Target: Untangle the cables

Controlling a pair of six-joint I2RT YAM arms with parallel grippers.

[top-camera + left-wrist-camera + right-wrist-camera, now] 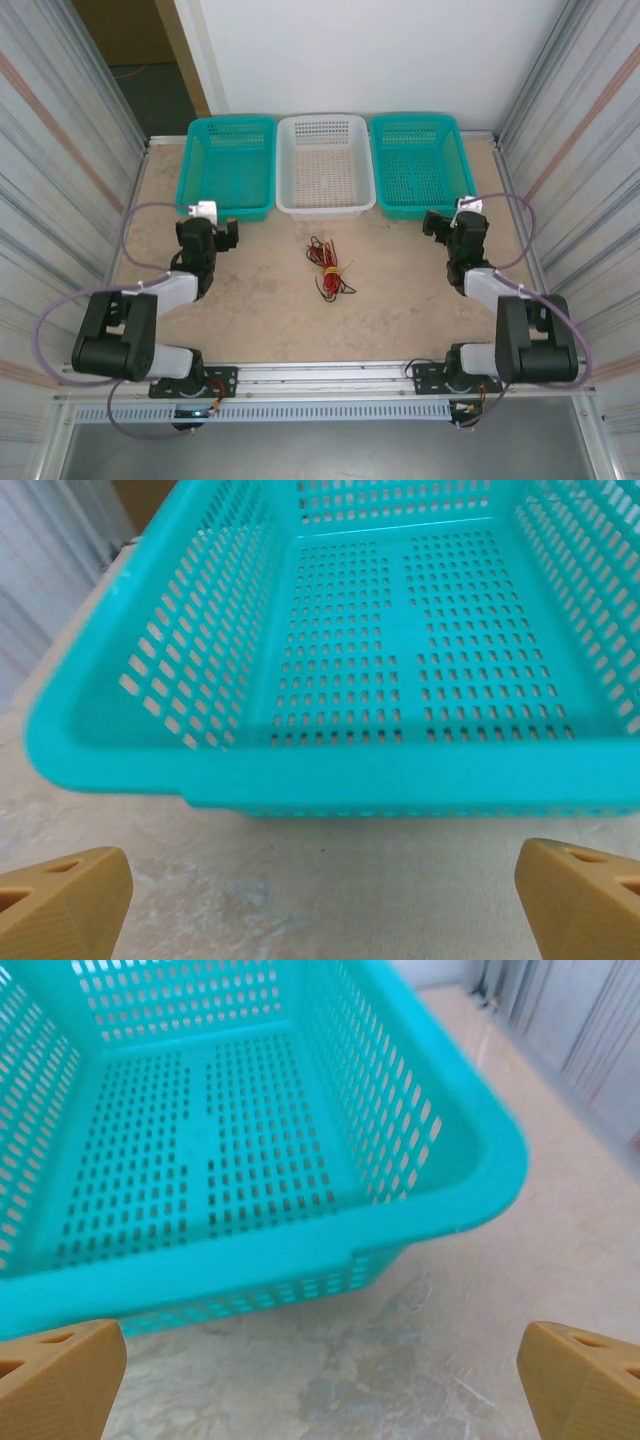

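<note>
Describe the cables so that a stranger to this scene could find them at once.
On the beige table, a white basket stands between two teal baskets at the far edge. In front of it lies a tangle of cables. Nothing else there is thin, curly and red, black and yellow.

This looks like a robot lab. A beige table (400,300) sits boxed in by shiny metal walls (60,170). Two robot arms (120,335) are bolted to a metal rail (330,375) at the table's near edge. Three plastic baskets (325,122) stand in a row at its far edge. Behind the table is a plain white wall (380,50).
</note>
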